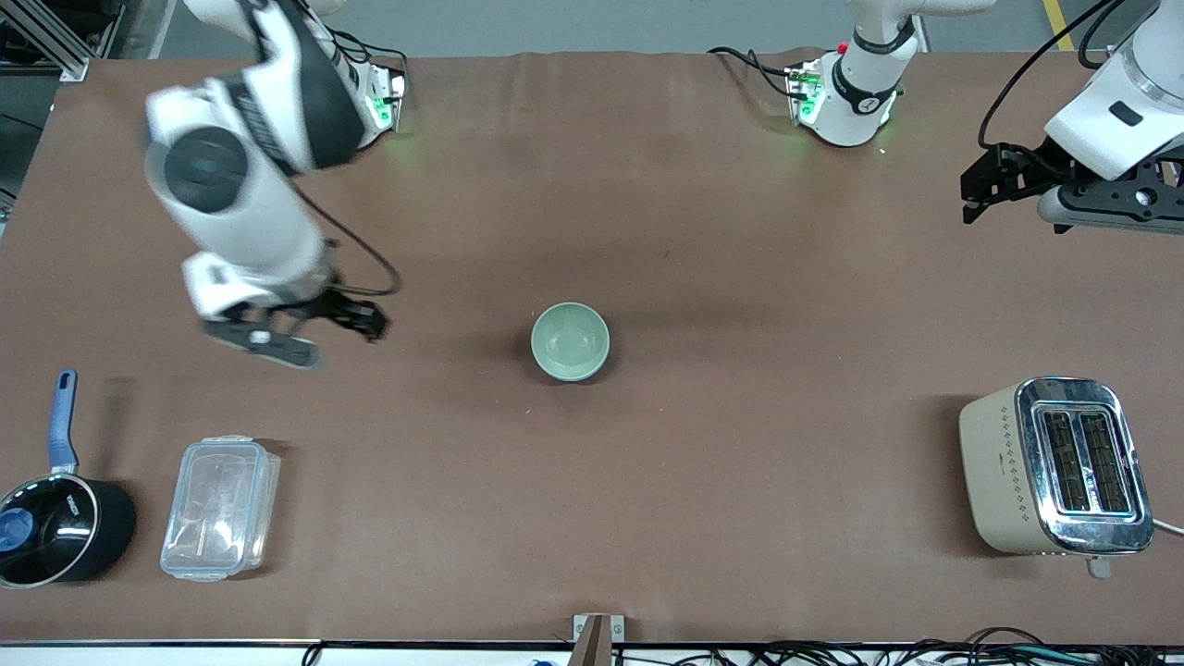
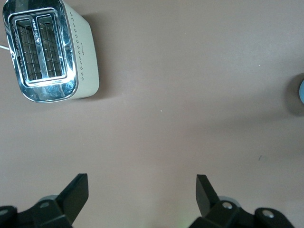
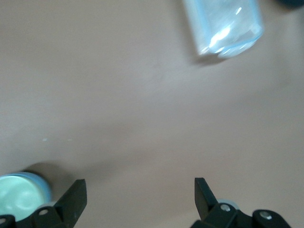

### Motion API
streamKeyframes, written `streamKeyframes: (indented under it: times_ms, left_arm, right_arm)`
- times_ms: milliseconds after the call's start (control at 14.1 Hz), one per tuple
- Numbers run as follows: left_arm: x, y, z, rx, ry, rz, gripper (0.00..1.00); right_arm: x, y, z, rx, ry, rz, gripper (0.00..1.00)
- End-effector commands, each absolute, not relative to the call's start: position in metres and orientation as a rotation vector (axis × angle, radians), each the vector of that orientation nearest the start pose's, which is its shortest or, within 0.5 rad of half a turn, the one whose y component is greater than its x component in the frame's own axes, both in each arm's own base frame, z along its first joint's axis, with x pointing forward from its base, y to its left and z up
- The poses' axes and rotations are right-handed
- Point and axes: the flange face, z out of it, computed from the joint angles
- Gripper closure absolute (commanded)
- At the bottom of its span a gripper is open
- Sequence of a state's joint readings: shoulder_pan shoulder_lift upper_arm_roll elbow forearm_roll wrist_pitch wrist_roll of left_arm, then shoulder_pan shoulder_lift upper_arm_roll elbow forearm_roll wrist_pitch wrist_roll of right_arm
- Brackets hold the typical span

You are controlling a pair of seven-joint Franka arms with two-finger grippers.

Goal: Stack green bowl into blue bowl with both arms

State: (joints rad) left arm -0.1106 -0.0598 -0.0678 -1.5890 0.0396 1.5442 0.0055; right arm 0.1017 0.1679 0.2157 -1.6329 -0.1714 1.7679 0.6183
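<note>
**A:** Mid-bench sits the green bowl (image 1: 570, 341), blue bowl (image 3: 42, 186) seemingly under it. Stacked already?

**B:** Looks so. My right gripper (image 1: 356, 319) and left gripper (image 1: 982, 190) hover wide open, holding nothing.

A green bowl (image 1: 571, 341) sits upright near the middle of the brown counter (image 1: 740, 231); its outer wall looks blue, seemingly a blue bowl under it. The right gripper (image 1: 370, 321) hangs empty over the counter toward the right arm's end, fingers spread. The left gripper (image 1: 973, 192) hangs open at the left arm's edge, back from the toaster (image 1: 1054, 467). A black saucepan (image 1: 60, 527) and clear container (image 1: 220, 507) sit near the front corner at the right arm's end.
</note>
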Motion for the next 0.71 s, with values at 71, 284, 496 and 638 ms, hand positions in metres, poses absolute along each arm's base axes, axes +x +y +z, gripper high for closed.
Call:
streamKeyframes:
  times_ms: [71, 284, 496, 638]
  left_arm:
    - [0.529, -0.093, 0.652, -3.107, 0.288, -0.043, 0.00]
    - [0.527, -0.093, 0.652, -3.109, 0.281, -0.034, 0.00]
    - [0.526, -0.099, 0.656, -3.111, 0.293, -0.036, 0.00]
    - [0.526, -0.096, 0.655, -3.148, 0.232, -0.017, 0.00]
  right_arm:
    - [0.573, 0.065, 0.578, -3.256, 0.285, -0.078, 0.00]
    - [0.568, -0.004, 0.632, -3.238, 0.192, -0.072, 0.00]
    - [0.552, -0.046, 0.668, -3.196, 0.180, -0.053, 0.00]
    - [0.548, -0.055, 0.669, -3.177, 0.167, -0.034, 0.00]
